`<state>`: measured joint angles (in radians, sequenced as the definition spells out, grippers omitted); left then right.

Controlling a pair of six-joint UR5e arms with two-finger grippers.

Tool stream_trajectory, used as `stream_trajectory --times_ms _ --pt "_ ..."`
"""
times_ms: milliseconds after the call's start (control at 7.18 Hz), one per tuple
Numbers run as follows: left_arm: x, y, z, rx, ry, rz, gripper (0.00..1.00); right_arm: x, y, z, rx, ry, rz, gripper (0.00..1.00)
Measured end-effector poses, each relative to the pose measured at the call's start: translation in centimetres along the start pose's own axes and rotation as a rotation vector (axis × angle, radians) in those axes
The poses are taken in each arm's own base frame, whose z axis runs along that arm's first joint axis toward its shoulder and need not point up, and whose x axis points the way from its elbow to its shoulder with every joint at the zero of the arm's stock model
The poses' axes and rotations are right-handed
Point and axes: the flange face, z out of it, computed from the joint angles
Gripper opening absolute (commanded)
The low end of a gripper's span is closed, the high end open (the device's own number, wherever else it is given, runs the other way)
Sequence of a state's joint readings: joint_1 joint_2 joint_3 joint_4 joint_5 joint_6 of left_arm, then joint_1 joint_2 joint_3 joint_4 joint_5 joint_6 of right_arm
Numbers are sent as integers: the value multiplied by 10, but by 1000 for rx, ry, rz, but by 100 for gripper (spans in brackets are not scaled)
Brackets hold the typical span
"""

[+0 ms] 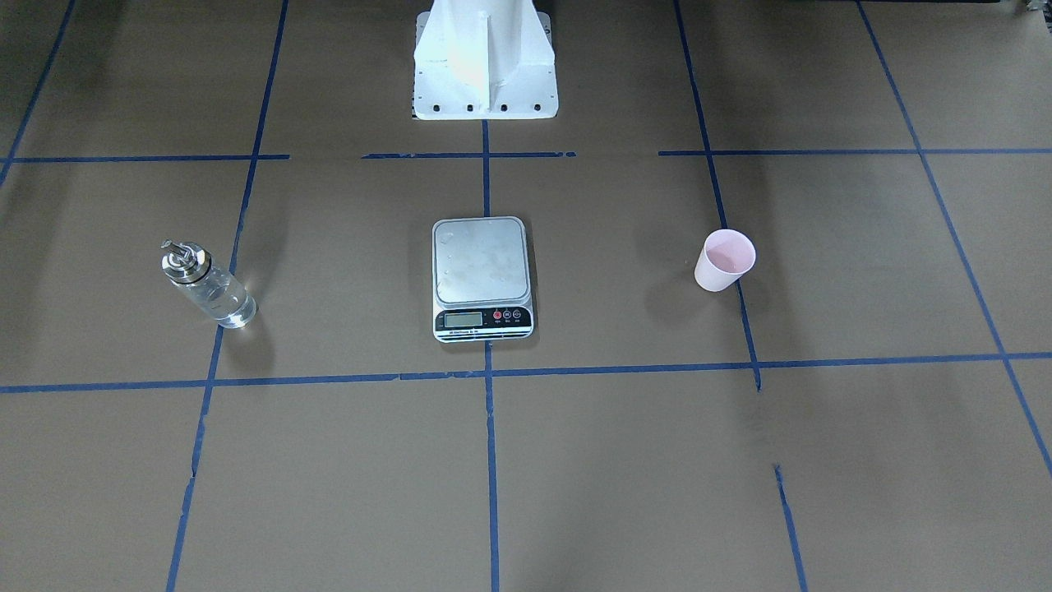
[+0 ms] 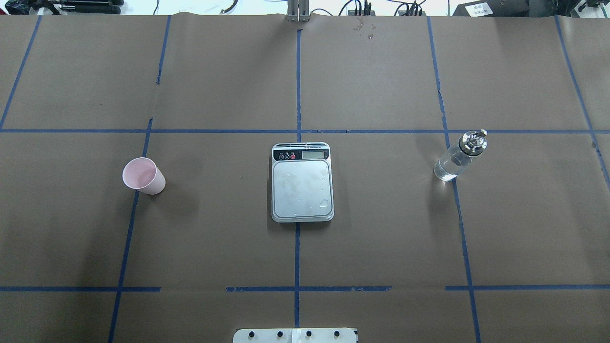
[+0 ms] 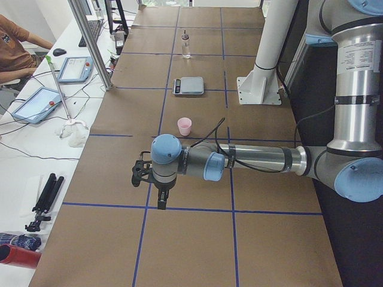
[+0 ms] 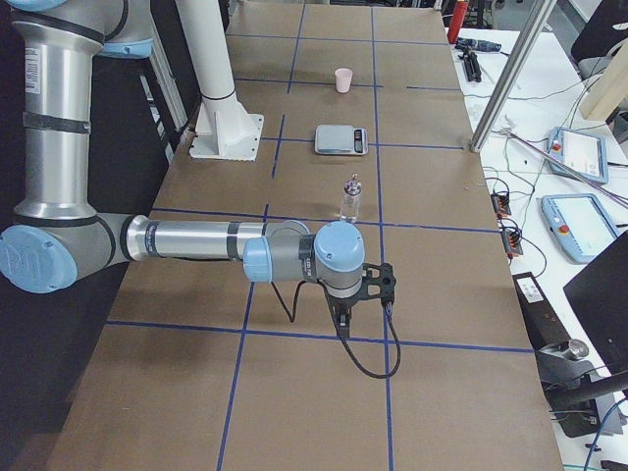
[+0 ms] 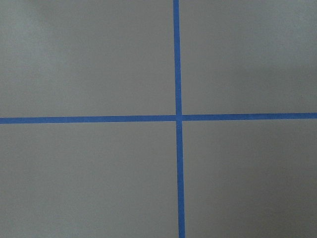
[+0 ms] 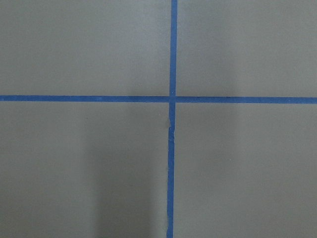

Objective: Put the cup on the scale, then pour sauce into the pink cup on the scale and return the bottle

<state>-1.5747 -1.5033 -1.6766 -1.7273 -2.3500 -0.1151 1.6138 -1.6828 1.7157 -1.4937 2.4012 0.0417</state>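
The pale pink cup stands upright on the brown table, on my left side. The scale lies in the middle with its silver platform bare. The clear glass bottle with a silver spout stands upright on my right side, and clear sauce shows through its glass. My left gripper hangs over the table well short of the cup. My right gripper hangs short of the bottle. Both show only in the side views, so I cannot tell their state. The wrist views show only table and tape.
The white robot pedestal stands behind the scale. Blue tape lines grid the table. A side bench with tablets and a metal post runs along the far edge, where a person sits.
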Motion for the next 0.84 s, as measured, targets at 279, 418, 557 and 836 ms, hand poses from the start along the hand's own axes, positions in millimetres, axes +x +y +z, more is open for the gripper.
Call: stream_trajectory --times_ms 279,418,557,836 --pt "0 0 0 0 0 1 100 -1 -1 -1 6 -2 -5 100" --pt "3 -2 -2 4 0 5 100 -2 -1 -2 8 -2 -7 100" --pt "11 -6 -9 15 -3 14 100 -3 -1 -3 10 -3 -10 100" --pt "58 -23 -52 56 -18 36 100 -6 -2 -5 16 -4 -15 100"
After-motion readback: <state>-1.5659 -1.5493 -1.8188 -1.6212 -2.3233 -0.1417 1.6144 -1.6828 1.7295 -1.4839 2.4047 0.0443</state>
